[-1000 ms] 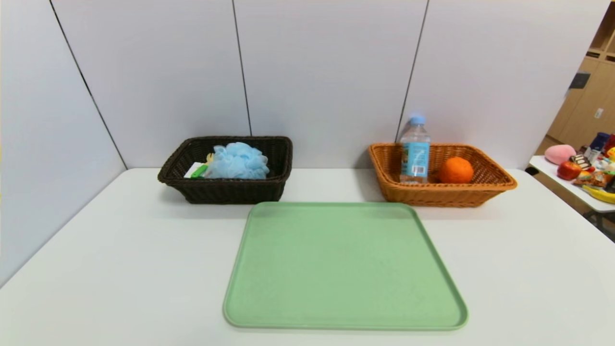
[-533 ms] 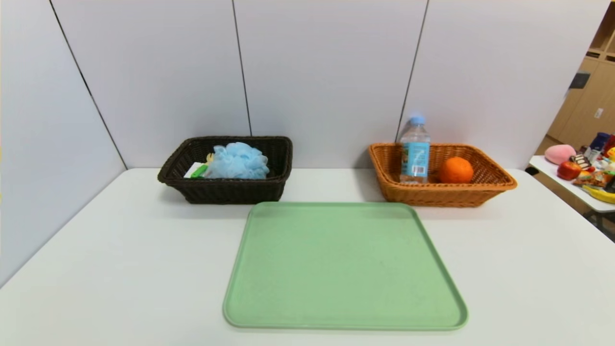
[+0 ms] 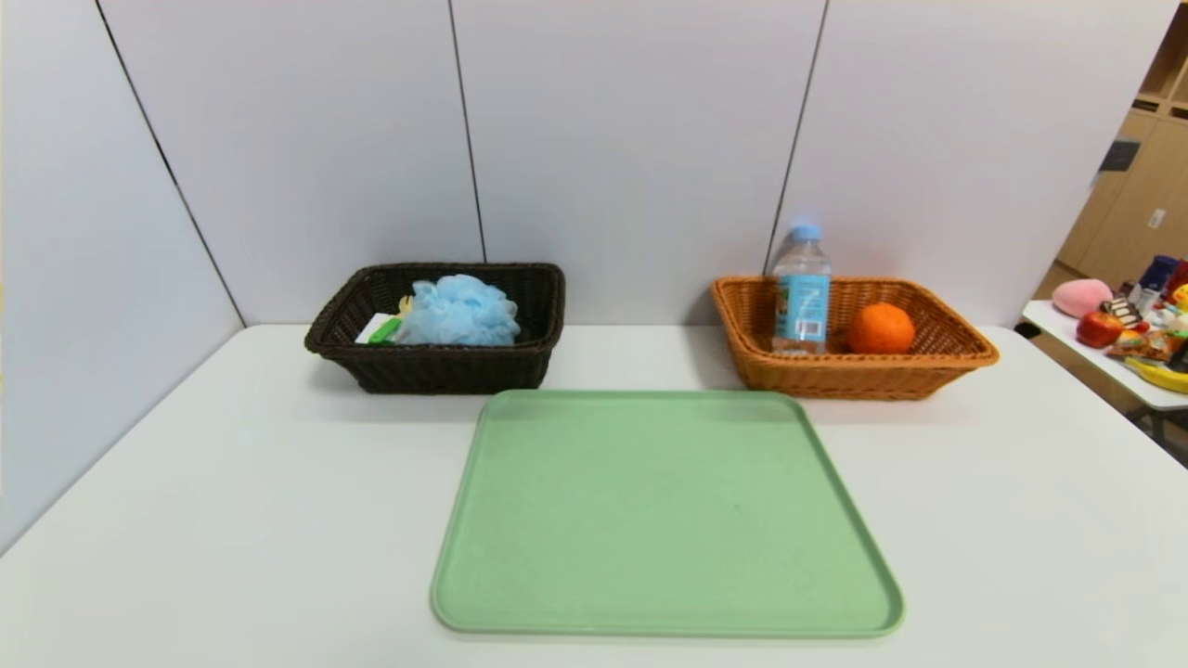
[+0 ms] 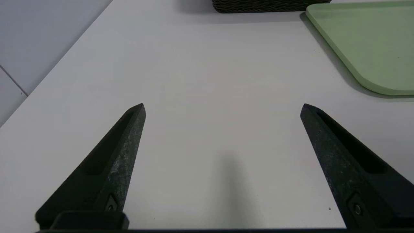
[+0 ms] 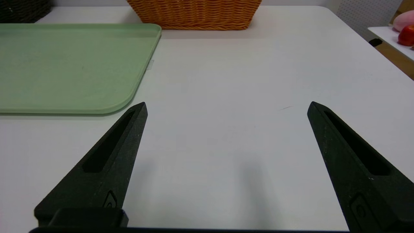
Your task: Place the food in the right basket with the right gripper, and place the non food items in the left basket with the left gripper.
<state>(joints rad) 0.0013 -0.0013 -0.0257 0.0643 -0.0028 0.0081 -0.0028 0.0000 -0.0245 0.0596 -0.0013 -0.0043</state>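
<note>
We held the left gripper [image 4: 223, 106] and right gripper [image 5: 226, 105] low over the table [image 3: 232, 482], fingers spread and empty, because the tray [image 3: 664, 515] lay bare and the sorting looked done.

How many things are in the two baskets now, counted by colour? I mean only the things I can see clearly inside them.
Blue: 1, the bath sponge in the dark basket.
Green: 1, a small item beside the sponge, mostly hidden.
Orange: 1, the orange in the tan basket.
Clear with blue label: 1, the water bottle, upright in the tan basket.
Total: 4. The green tray holds nothing.
</note>
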